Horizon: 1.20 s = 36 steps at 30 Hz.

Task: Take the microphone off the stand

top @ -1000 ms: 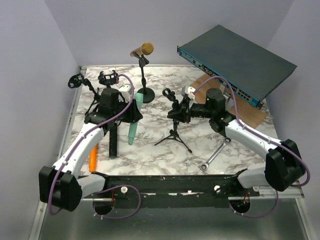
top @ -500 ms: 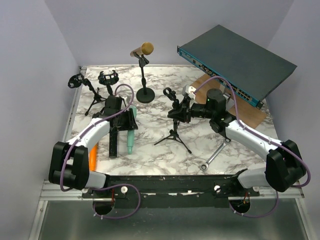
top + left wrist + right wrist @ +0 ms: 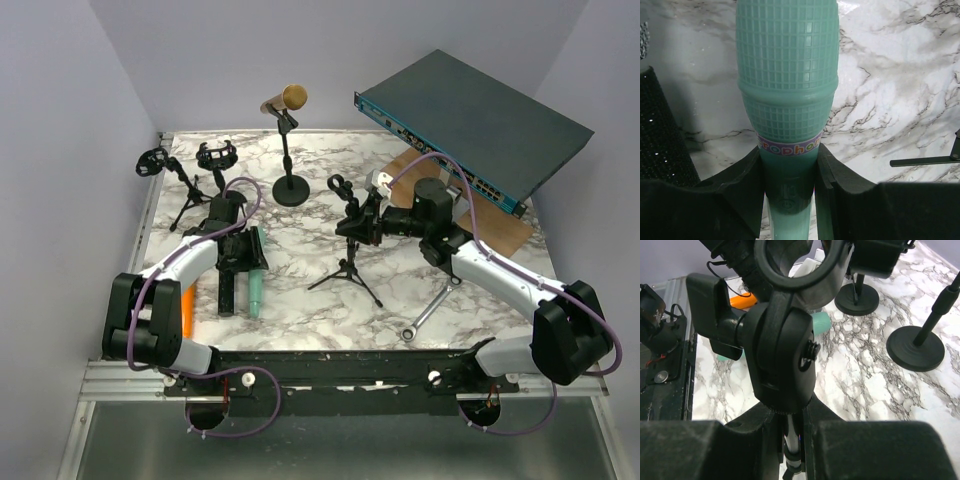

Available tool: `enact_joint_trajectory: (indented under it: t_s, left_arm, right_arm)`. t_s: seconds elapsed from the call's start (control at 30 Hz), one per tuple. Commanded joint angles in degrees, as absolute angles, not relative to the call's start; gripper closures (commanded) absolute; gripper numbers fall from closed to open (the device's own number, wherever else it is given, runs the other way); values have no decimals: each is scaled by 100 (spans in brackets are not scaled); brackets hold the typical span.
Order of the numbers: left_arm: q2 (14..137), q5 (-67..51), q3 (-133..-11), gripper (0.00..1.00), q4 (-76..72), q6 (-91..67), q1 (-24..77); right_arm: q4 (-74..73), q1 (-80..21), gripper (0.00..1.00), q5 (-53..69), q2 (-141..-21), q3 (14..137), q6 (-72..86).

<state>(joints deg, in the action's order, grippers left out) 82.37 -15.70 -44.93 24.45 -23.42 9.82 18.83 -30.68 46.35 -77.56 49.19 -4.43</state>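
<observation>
The teal microphone (image 3: 256,283) is out of the clip and points toward the table's near edge, low over the marble beside a black microphone (image 3: 227,287). My left gripper (image 3: 240,252) is shut on its handle; in the left wrist view the mesh head (image 3: 787,75) fills the top, and the pads (image 3: 747,182) press both sides of the handle. The black tripod stand (image 3: 347,268) stands mid-table with its clip (image 3: 337,187) empty. My right gripper (image 3: 366,226) is shut on the stand's pole just below the clip (image 3: 785,335). I cannot tell whether the teal microphone touches the table.
A gold microphone (image 3: 286,99) sits on a round-base stand (image 3: 291,190) at the back. A small tripod stand and a round-base stand are at the back left. An orange object (image 3: 186,313) lies near left, a wrench (image 3: 428,312) near right, a network switch (image 3: 470,125) on a wooden board (image 3: 505,228) back right.
My left gripper has carried the teal microphone away from the stand, down and toward the near left, close to the black microphone. The right gripper has stayed on the stand.
</observation>
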Motion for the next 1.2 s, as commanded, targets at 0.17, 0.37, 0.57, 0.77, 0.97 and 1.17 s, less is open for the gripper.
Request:
enact_joint_trajectory:
  t_s: [0.17, 0.37, 0.57, 0.77, 0.97, 1.17]
  left_arm:
    - [8482, -1587, -4677, 57, 2942, -2171, 744]
    - [8506, -1589, -4750, 50, 3099, -2083, 603]
    - [8417, -1758, -5103, 35, 3430, -1791, 597]
    - [7919, -1977, -5565, 18, 3766, -1335, 635]
    - [6827, -2922, -5716, 15, 3477, -1016, 670]
    - [5927, -2812, -5678, 14, 2362, -802, 1764]
  right_arm:
    - [1775, -3045, 99, 4526, -7672, 5081, -318]
    - [1749, -3041, 99, 4524, -7664, 5098, -316]
    - [1759, -3044, 99, 4600, -7681, 5178, -273]
    - [1664, -3045, 99, 4781, -7700, 5458, -129]
    - [1515, -3046, 99, 4834, -7656, 5870, 270]
    - [1155, -3058, 99, 3989, -8012, 6814, 1488]
